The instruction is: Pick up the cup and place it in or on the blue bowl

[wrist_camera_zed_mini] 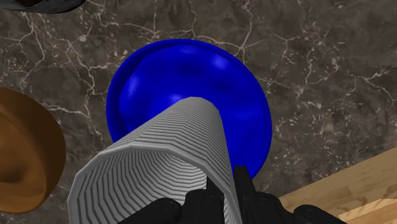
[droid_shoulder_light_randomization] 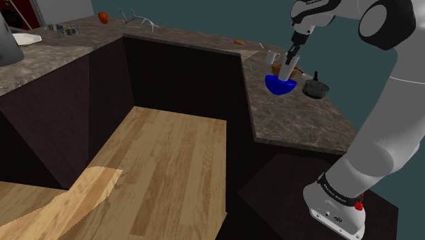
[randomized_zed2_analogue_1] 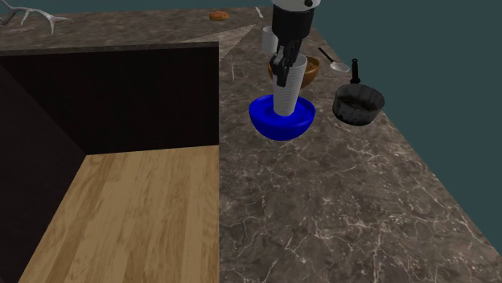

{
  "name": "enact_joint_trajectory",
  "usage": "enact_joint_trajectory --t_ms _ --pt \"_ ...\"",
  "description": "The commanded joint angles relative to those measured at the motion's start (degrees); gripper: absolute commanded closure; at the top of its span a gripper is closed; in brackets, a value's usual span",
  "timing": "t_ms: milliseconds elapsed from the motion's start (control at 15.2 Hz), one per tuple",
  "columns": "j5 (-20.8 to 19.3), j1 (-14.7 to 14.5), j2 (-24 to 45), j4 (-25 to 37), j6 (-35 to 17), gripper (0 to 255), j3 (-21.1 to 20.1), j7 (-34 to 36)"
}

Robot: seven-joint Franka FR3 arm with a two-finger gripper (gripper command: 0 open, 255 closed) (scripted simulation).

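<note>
Gripper [wrist_camera_zed_mini: 222,188] clasps 1 cup [wrist_camera_zed_mini: 159,159], 1 bowl [wrist_camera_zed_mini: 191,70]

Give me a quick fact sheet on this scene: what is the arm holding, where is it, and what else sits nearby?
Held: ribbed white cup, clasped near its upper rim
Tool: shut on the cup
Cup position: over the blue bowl, lower end at or just inside its rim; contact with the bowl cannot be told
Surface: dark veined stone counter
Nearby: brown bowl just beyond the blue one in the second exterior view; dark fluted pan to that view's right, apart from it
</note>
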State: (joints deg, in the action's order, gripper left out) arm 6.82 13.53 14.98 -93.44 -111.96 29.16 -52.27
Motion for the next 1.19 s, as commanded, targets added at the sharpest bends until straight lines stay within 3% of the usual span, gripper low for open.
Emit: enact_joint_trajectory --t_ms 0,330,594,1122 --pt "0.0 0.1 0.3 -0.1 0.0 0 0.0 0.0" --pt "-0.1 0.0 0.1 -0.2 -0.1 0 0.0 0.0" --pt "-0.9 0.0 -1.1 5.4 6.7 0 0.3 0.6" --pt "-0.9 0.0 -1.1 5.4 6.7 0 0.3 0.6"
